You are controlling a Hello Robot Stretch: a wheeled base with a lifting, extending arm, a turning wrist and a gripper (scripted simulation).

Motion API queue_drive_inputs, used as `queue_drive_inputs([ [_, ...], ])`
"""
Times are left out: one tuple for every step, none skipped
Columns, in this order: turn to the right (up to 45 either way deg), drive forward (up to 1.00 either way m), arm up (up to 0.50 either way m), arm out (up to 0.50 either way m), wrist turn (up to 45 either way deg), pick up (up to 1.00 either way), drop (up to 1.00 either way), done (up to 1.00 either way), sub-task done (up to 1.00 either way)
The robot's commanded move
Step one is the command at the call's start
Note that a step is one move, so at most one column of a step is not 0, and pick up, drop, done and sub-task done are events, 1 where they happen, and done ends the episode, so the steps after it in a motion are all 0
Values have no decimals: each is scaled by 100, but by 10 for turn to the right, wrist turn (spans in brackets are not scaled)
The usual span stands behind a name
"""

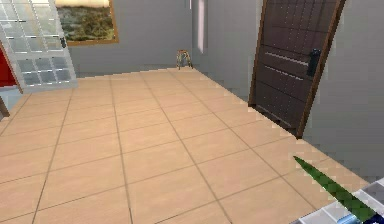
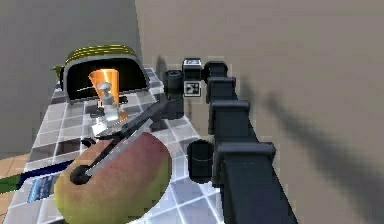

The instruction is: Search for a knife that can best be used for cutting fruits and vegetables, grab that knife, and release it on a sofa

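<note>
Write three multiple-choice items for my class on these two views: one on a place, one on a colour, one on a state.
1. Where does the toaster stand?
A on the floor
B on the tiled countertop
C on a chair

2. What colour is the big fruit in the arm side view?
A blue
B white
C green and red

3. How is the dark door in the forward view?
A shut
B wide open
C lying on the floor

Key: 1 B, tiles show beneath and around it; 2 C, its skin runs from green to red; 3 A, it fills its frame.
</note>
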Motion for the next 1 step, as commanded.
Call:
queue_drive_inputs([
  [0, 0, 0, 0, -240, 0, 0, 0, 0],
])
